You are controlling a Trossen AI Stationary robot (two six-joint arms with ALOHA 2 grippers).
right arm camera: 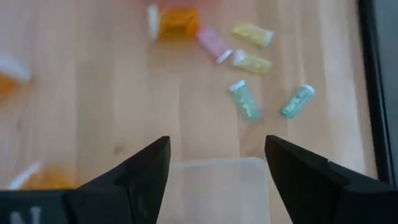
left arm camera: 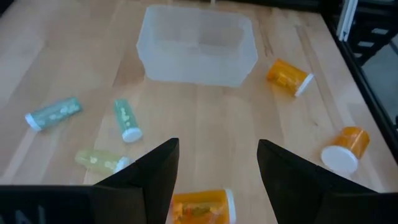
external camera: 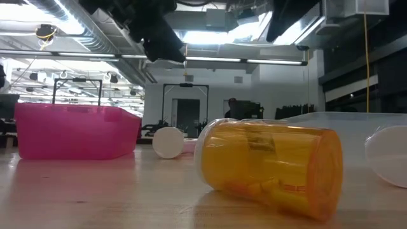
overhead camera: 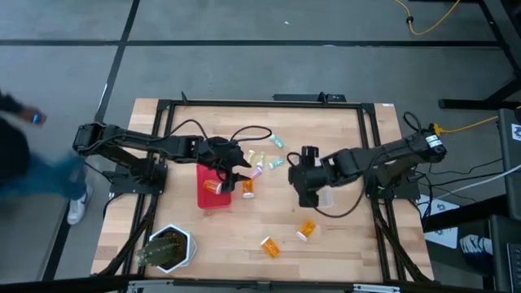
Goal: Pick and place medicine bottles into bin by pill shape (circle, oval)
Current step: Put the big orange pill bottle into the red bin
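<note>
Bottles: orange one lying in pink bin, seen only from above.
Left gripper: spread, over table beside pink bin.
Right gripper: spread, over clear bin.

Bare table lies open at lower right, save two orange bottles. At centre, small pastel vials crowd the gap between the pink bin and clear bin.

text: none legible; orange bottle label: blurred, unreadable; bins: no markings
</note>
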